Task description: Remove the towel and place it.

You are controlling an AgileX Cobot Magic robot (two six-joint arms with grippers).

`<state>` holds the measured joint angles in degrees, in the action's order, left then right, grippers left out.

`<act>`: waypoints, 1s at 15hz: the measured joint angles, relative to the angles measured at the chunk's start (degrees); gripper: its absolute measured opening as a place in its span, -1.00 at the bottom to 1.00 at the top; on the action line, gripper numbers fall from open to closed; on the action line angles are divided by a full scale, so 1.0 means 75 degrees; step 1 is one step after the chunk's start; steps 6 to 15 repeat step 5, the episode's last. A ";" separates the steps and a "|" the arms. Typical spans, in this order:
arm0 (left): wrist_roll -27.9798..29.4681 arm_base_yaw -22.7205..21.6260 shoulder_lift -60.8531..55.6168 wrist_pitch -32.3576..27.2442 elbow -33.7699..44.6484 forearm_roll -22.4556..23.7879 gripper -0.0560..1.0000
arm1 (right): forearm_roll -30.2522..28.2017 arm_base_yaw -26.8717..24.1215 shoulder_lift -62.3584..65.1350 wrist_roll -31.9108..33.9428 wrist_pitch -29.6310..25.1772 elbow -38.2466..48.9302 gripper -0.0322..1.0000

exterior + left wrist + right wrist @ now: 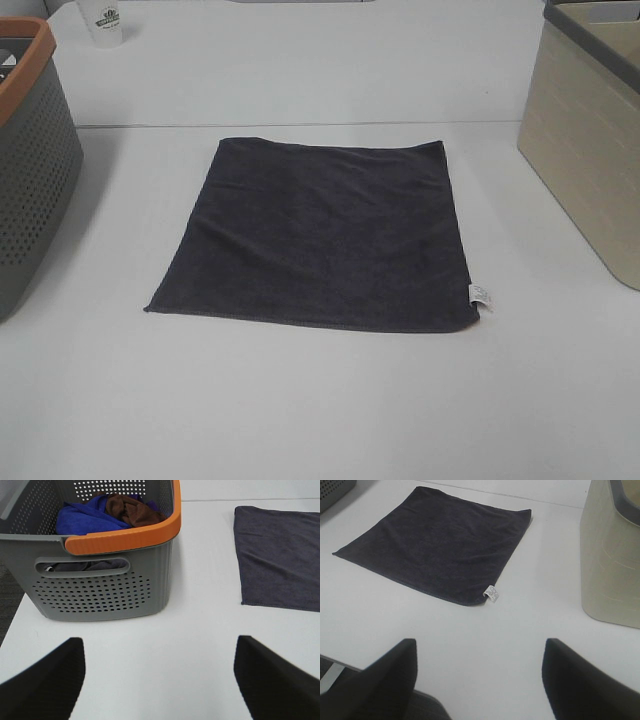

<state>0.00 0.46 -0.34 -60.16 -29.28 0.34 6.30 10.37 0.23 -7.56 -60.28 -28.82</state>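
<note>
Left claw (159,680): jaws spread wide, nothing between them, only bare white tabletop (200,630) under the gap. Both fingers (47,685) are dark and blurred at the frame edge.

Right claw (479,680): same state, wide open, holding nothing, hovering over bare tabletop near its front edge.

Neither claw shows in the high view.

Out from the left claw: grey perforated basket (105,590) with an orange rim sits just ahead and to its outer side, standing on the tabletop. Inside are a blue cloth (85,520) and a brown cloth (135,507) piled together, with something grey visible through the handle slot. The towel (280,555) lies ahead on the inner side, well apart from the basket, bare tabletop between them.

Out from the right claw: towel is ahead and toward the inner side, spread flat on the tabletop, dark charcoal, roughly square, mild wrinkles. Its white tag (492,594) is on the corner nearest this claw. Beige bin (612,565) with a dark grey rim stands ahead on the outer side, apart from the towel.

High view: towel (325,235) flat in the middle between the grey basket (35,180) and the beige bin (590,160), touching neither. A white cup (102,22) with a dark printed logo stands at the far side, behind the basket.
</note>
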 joint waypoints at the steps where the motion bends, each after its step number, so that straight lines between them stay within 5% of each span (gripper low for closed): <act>1: 0.0000 0.0000 0.0000 0.0000 0.0000 0.0000 0.55 | 0.0000 0.0000 0.0000 0.0000 0.0000 0.0000 0.41; 15: 0.0000 0.0000 0.0000 0.0000 0.0000 0.0000 0.55 | 0.0000 0.0000 0.0000 0.0000 0.0000 0.0000 0.41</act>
